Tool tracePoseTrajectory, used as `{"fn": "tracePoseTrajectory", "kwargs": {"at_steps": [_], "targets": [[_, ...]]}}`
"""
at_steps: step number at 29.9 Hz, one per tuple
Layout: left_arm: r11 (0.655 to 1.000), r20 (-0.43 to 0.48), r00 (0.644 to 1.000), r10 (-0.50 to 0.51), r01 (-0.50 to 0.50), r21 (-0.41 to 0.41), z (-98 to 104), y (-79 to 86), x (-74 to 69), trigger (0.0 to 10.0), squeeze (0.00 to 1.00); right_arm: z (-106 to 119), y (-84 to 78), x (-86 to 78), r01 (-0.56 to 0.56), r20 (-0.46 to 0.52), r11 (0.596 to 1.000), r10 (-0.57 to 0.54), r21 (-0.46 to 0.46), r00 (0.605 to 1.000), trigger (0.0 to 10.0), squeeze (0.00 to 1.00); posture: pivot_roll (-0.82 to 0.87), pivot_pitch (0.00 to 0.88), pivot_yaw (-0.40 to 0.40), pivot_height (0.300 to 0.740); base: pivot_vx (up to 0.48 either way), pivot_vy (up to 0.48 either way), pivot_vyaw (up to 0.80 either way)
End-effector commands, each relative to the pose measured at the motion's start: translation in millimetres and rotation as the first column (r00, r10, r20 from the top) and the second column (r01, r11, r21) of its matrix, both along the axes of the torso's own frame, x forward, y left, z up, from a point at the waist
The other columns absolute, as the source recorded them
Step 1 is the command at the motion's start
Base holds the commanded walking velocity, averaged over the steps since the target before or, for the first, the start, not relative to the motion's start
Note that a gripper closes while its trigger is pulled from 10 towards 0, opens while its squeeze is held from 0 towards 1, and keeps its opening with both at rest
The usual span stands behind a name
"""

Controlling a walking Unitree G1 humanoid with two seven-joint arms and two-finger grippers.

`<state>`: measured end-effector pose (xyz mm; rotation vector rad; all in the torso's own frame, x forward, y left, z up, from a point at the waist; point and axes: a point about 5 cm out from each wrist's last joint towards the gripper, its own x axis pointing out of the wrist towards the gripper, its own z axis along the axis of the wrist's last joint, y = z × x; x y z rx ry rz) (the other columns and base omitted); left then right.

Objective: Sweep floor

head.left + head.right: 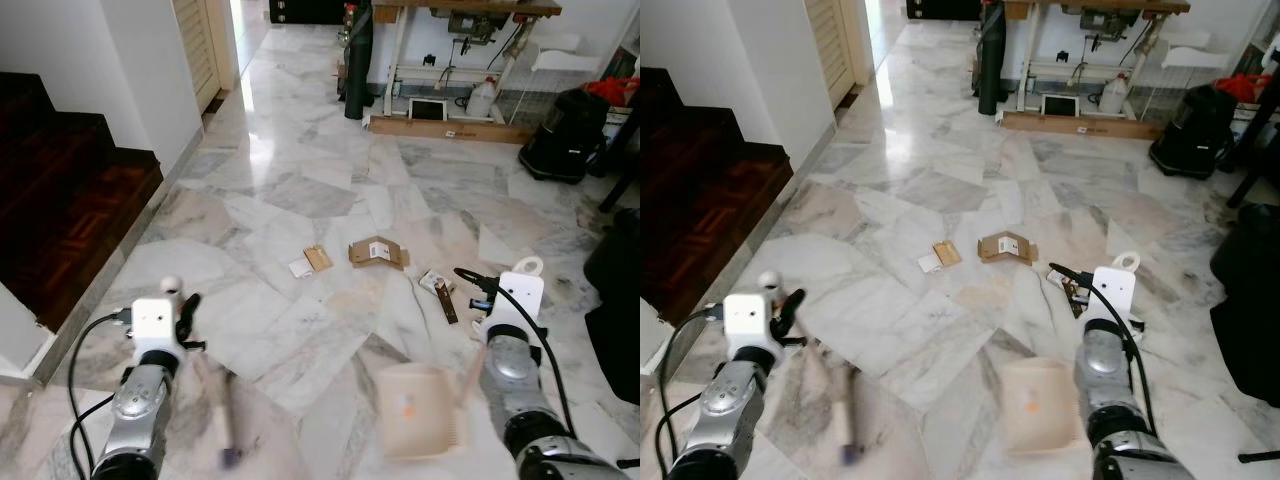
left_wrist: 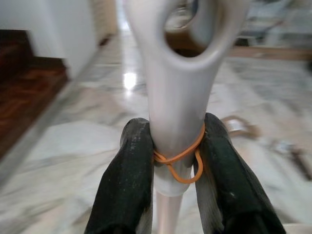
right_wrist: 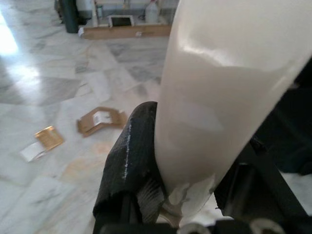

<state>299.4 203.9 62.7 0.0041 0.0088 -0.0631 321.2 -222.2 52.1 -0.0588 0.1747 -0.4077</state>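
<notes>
We are at the approach step: our left end effector (image 2: 175, 161) is clamped on the broom handle (image 2: 178, 97), our right end effector (image 3: 195, 180) clamped on the dustpan handle (image 3: 214, 97). The cardboard scraps (image 1: 377, 252) lie mid-floor ahead. Next we should step closer and lower the dustpan (image 1: 418, 410). A black vacuum (image 1: 560, 135) and stairs (image 1: 70, 200) flank the floor's edges.
</notes>
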Motion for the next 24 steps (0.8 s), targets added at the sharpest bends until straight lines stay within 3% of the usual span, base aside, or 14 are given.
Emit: {"fn": "tracePoseTrajectory", "kwargs": {"at_steps": [1,7,10,13,17,24], "targets": [[0.999,0.042,0.998,-0.053,0.052,0.015,14,-2.6,5.5,10.0,0.00,4,-6.5,1.4,0.029,0.009,0.999,-0.029,0.018,1.000,10.0,0.00,0.07,0.000,-0.027,0.740,0.000,0.000,0.00],[0.978,0.025,0.978,-0.208,0.207,0.034,20,-18.3,4.4,10.0,0.00,-10,6.0,-4.1,-0.021,-0.038,0.998,0.023,0.057,0.999,10.0,0.00,0.08,0.000,-0.027,0.740,0.000,0.000,0.00],[0.975,0.020,0.976,-0.219,0.218,0.035,21,-20.5,3.2,10.0,0.00,-14,11.5,-6.3,-0.051,-0.053,0.997,0.055,0.061,0.997,10.0,0.00,0.08,0.000,-0.027,0.740,0.000,0.000,0.00],[0.979,0.030,0.979,-0.201,0.200,0.040,23,-19.9,3.0,10.0,0.00,-16,15.1,-7.0,-0.068,-0.056,0.995,0.073,0.077,0.996,10.0,0.00,0.08,0.000,-0.027,0.740,0.000,0.000,0.00],[0.996,0.078,0.995,-0.068,0.063,0.068,26,-10.1,2.8,10.0,0.00,-16,24.8,-5.1,-0.119,-0.035,0.986,0.124,0.115,0.992,10.0,0.00,0.09,0.000,-0.027,0.740,0.000,0.000,0.00],[0.998,0.089,0.996,-0.008,0.003,0.059,25,-6.7,0.7,10.0,0.00,-16,33.3,-3.2,-0.159,-0.025,0.978,0.164,0.134,0.986,10.0,0.00,0.09,0.000,-0.033,0.740,0.000,0.000,0.00]]}}
